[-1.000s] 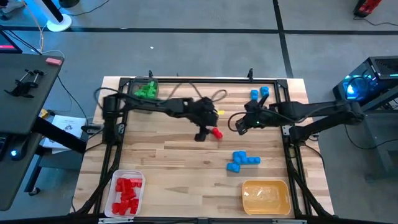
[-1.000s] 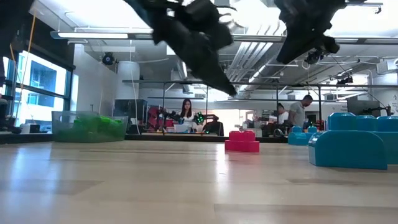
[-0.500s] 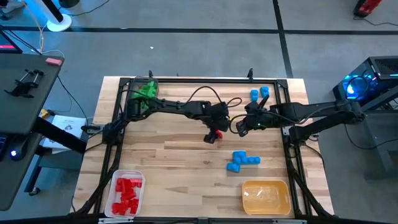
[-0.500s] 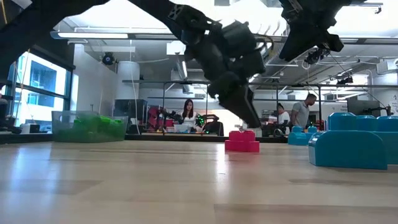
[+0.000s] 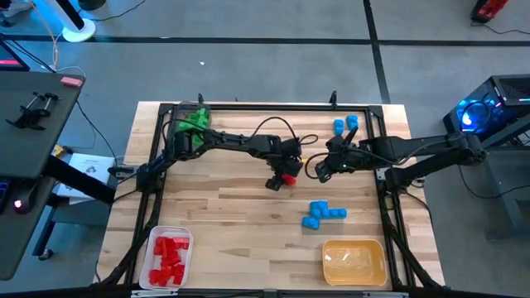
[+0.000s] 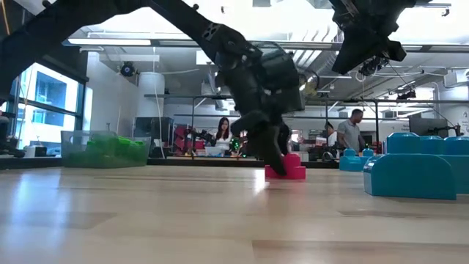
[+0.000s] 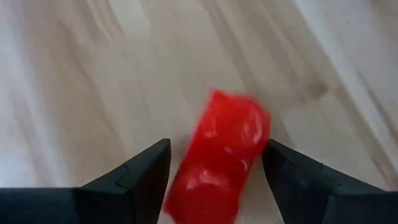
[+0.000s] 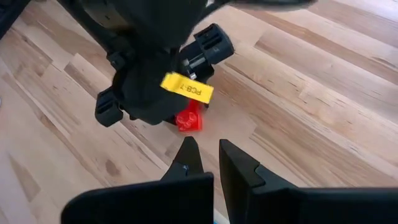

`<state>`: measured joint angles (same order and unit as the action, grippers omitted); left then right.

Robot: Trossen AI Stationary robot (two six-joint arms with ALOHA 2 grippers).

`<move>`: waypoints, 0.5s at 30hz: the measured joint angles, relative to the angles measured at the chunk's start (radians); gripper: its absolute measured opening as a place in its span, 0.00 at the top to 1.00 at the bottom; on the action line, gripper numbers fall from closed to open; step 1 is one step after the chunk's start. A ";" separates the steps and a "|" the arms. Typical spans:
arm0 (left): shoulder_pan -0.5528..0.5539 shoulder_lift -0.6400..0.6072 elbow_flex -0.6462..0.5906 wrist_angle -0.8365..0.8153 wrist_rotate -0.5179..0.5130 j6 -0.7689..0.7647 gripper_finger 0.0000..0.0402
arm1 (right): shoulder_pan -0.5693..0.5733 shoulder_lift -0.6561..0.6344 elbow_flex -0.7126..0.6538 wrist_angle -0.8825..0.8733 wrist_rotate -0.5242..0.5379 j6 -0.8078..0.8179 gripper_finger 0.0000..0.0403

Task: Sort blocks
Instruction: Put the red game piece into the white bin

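A single red block lies on the table near its middle. My left gripper is down at it, open, with one finger on each side of the red block. In the low view the left gripper's fingers reach the table beside the block. My right gripper hovers just right of it, above the table, fingers a narrow gap apart and holding nothing. Blue blocks lie in a cluster and a second group. My left gripper comes at the red block from above, slanting down, with a finger at each of its long sides. The block lies flat on the table. Whether the fingers touch its sides I cannot tell.
A clear tray of green blocks stands at the far left corner. A white tray of red blocks is at the near left, and a yellow tray at the near right. Bare wood lies between them.
My left gripper has moved toward the table's right, to the red block, and come down until its open fingers stand on either side of it. The block has stayed in place. My right arm has kept still.
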<state>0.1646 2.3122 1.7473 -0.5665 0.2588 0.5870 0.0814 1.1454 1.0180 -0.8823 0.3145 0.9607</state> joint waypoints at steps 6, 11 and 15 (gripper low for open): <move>-0.005 0.034 0.006 -0.026 0.007 -0.006 0.40 | 0.000 0.000 0.000 -0.006 -0.001 0.000 1.00; -0.008 0.038 0.006 -0.049 -0.001 -0.088 0.44 | 0.000 0.000 0.000 -0.010 -0.003 0.000 1.00; -0.007 0.014 0.005 -0.102 -0.001 -0.199 0.61 | 0.000 0.000 0.000 -0.012 -0.002 -0.018 1.00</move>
<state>0.1574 2.3262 1.7519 -0.6682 0.2580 0.3878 0.0814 1.1458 1.0180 -0.8941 0.3125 0.9423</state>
